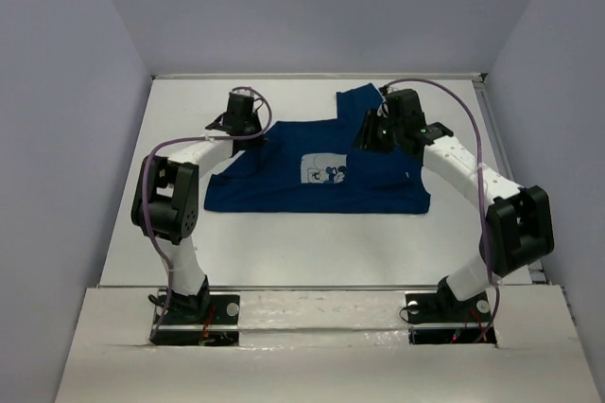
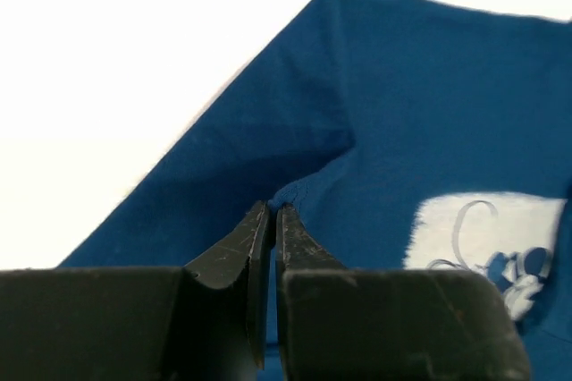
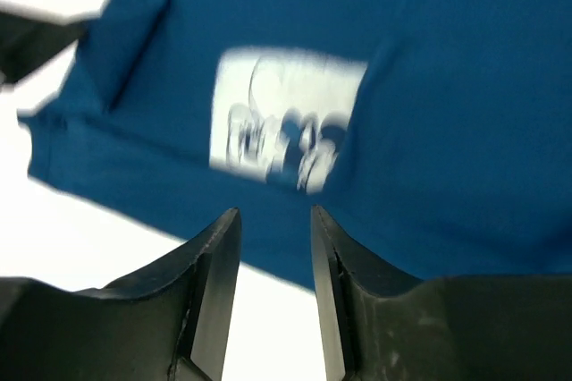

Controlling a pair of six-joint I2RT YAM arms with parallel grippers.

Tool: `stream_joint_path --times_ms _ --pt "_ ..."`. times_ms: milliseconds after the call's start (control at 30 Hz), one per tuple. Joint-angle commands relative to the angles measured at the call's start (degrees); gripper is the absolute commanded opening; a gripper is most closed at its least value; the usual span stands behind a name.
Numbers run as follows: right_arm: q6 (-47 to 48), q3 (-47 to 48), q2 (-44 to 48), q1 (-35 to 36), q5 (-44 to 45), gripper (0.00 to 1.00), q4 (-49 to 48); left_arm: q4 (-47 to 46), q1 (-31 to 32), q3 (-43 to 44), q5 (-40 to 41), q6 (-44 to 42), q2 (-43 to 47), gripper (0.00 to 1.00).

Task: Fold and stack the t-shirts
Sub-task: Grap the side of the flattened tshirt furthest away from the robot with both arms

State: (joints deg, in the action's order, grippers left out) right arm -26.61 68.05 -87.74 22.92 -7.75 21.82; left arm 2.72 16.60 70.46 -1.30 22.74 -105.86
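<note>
A dark royal-blue t-shirt lies partly folded on the white table, its white chest print facing up. One sleeve or corner sticks out toward the back. My left gripper is at the shirt's back left edge. In the left wrist view the gripper is shut on a small pinch of the blue cloth. My right gripper hovers over the shirt's back right part. In the right wrist view it is open and empty above the shirt and print; that view is blurred.
The white table is walled by pale panels on the left, back and right. A metal rail runs along the right side. Both arm bases stand at the near edge.
</note>
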Motion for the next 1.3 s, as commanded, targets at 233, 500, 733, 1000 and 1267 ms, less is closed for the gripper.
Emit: stream_joint_path --times_ms 233,500,733,1000,1267 --pt "5.0 28.3 -26.7 -12.9 5.1 0.45 -5.5 7.4 -0.7 10.2 5.4 -0.4 10.9 0.00" --pt "5.9 58.2 -50.9 -15.3 5.8 0.48 -1.6 9.8 -1.7 12.3 7.6 -0.2 10.8 0.00" --pt "2.3 73.9 -65.4 -16.4 5.4 0.66 -1.0 9.4 -3.6 12.0 6.6 -0.9 10.4 0.00" --pt "-2.9 79.4 -70.5 -17.0 4.3 0.69 -4.7 8.4 -4.1 11.0 4.9 -1.3 9.5 0.00" --pt "-12.1 81.0 -76.3 -17.6 -2.0 0.57 -5.2 8.3 -4.6 12.5 4.5 -1.1 8.2 0.00"
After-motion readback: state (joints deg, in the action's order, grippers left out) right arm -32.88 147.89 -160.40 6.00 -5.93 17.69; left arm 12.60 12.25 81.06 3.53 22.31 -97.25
